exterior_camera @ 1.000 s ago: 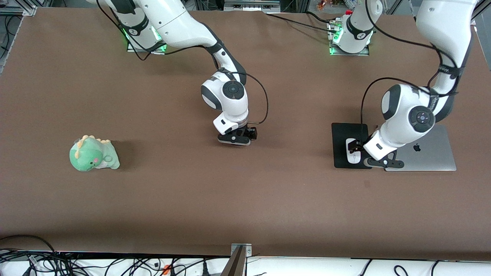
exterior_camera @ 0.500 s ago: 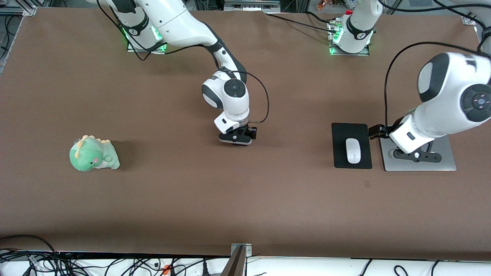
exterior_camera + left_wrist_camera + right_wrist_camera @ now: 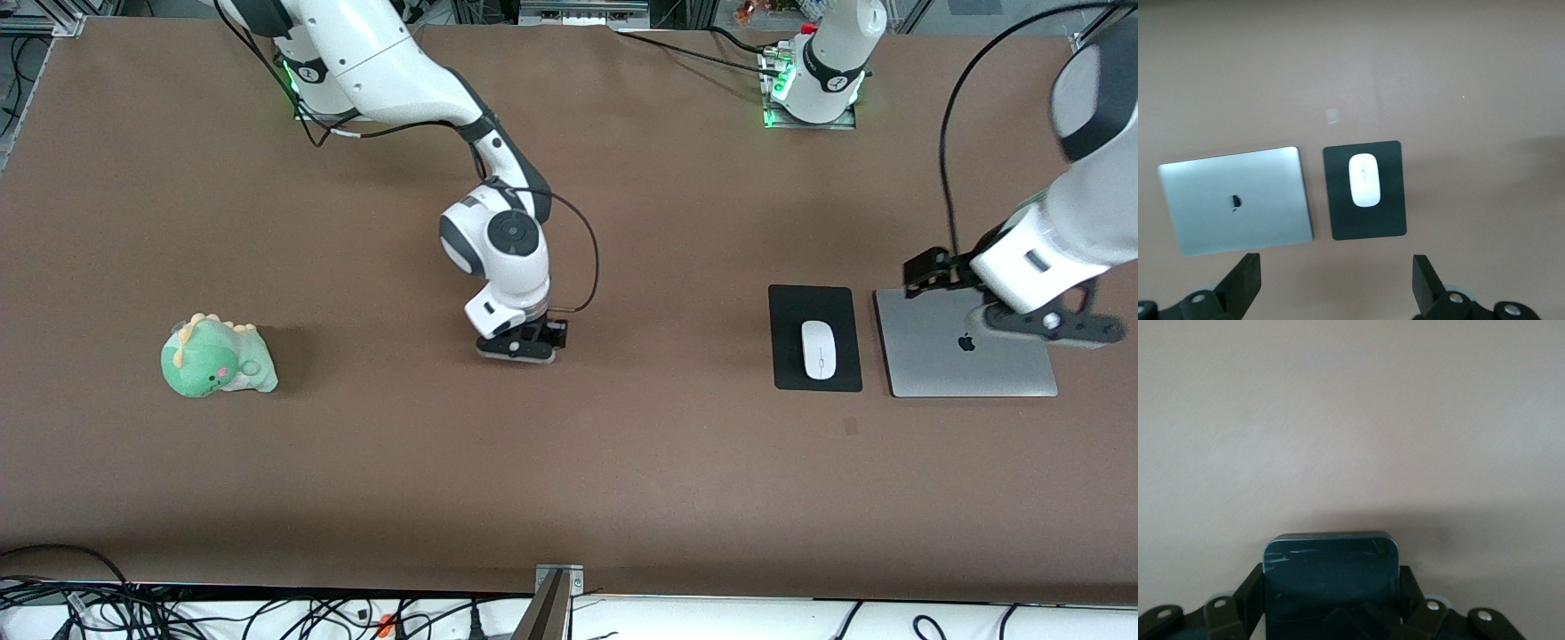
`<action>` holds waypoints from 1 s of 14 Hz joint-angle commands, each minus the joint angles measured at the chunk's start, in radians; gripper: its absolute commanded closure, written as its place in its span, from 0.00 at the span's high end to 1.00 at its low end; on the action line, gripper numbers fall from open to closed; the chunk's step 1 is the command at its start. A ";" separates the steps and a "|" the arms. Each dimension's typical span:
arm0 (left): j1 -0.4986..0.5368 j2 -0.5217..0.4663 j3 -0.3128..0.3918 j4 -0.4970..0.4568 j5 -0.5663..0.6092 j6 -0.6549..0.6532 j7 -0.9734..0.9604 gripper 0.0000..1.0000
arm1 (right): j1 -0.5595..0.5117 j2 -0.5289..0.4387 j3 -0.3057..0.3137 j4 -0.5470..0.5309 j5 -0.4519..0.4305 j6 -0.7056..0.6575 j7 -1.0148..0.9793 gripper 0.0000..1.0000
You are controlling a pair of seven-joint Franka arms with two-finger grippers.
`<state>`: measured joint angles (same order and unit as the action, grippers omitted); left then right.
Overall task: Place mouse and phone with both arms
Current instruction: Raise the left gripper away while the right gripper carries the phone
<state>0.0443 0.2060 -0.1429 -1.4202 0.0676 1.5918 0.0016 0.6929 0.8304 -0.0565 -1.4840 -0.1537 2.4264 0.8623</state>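
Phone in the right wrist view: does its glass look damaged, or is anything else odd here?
The phone, held between the right gripper fingers, shows pale scratch-like streaks near its top edge; they could be glare. The mouse sits squarely on its mat. Nothing else stands out.

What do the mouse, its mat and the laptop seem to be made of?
Mouse: probably glossy white plastic; smooth, bright shell. Mat: matte black, perhaps rubber or fabric; no reflection. Laptop: likely brushed aluminium; silvery grey lid with soft sheen.
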 commanded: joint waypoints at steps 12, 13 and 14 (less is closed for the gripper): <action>-0.093 -0.237 0.134 -0.197 -0.029 -0.015 0.038 1.00 | -0.367 -0.341 0.003 -0.554 0.068 0.277 -0.502 0.10; -0.093 -0.234 0.134 -0.180 -0.032 -0.018 0.022 1.00 | -0.387 -0.343 0.001 -0.596 0.068 0.337 -0.553 0.10; -0.092 -0.228 0.138 -0.169 -0.029 -0.021 0.021 1.00 | -0.409 -0.346 0.000 -0.626 0.068 0.374 -0.592 0.10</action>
<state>-0.0411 -0.0086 -0.0204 -1.5918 0.0633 1.5701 0.0238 0.3249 0.5436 -0.0663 -1.9947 -0.0990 2.7136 0.3479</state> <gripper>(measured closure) 0.000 0.189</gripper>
